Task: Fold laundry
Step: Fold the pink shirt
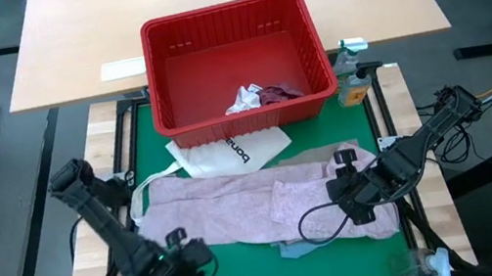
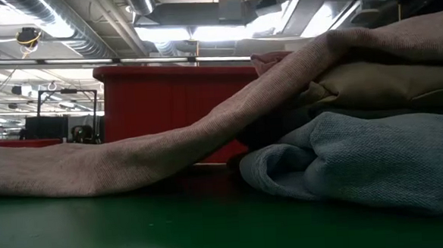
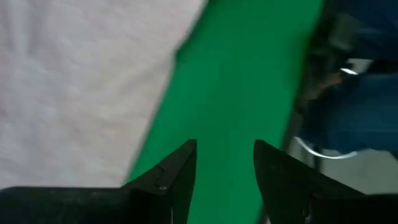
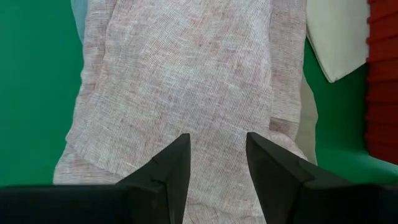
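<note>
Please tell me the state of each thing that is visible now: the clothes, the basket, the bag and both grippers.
mottled pink garment: laid across the green mat, partly folded over itself at the right end.
light blue garment: bunched under the pink one.
beige-khaki garment: lying under the pink one.
red basket: upright, holding a few small pieces.
white tote bag: lying flat.
left gripper: open, empty, above bare mat.
right gripper: open, above the pink garment.

The pink garment [image 4: 193, 81] is a finely ribbed, matt woven cloth; the light blue piece [image 2: 360, 158] looks coarser knit. The basket [image 1: 235, 58] is glossy red plastic, the mat a [image 1: 246, 262] matt green.
</note>
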{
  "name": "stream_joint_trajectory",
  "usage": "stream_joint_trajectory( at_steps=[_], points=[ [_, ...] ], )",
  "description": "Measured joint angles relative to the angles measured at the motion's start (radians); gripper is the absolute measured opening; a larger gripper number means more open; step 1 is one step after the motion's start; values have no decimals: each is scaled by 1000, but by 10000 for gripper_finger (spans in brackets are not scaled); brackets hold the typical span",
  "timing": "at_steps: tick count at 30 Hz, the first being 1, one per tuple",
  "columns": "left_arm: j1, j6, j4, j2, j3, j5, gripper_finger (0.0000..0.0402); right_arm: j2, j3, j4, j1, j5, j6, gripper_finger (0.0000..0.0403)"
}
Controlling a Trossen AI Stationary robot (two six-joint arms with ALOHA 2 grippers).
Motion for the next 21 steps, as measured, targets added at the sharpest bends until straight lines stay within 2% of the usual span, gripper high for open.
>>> stream_joint_trajectory(
  at_steps=[3, 10, 21],
  points=[
    [-48, -54, 22, 0, 0, -9, 153, 0, 0, 0, 0, 0, 0, 156],
    [-110, -67, 20, 0, 0, -26, 153, 0, 0, 0, 0, 0, 0, 156],
    [-129, -63, -79, 0, 0, -24, 153, 0, 0, 0, 0, 0, 0, 156]
  ],
)
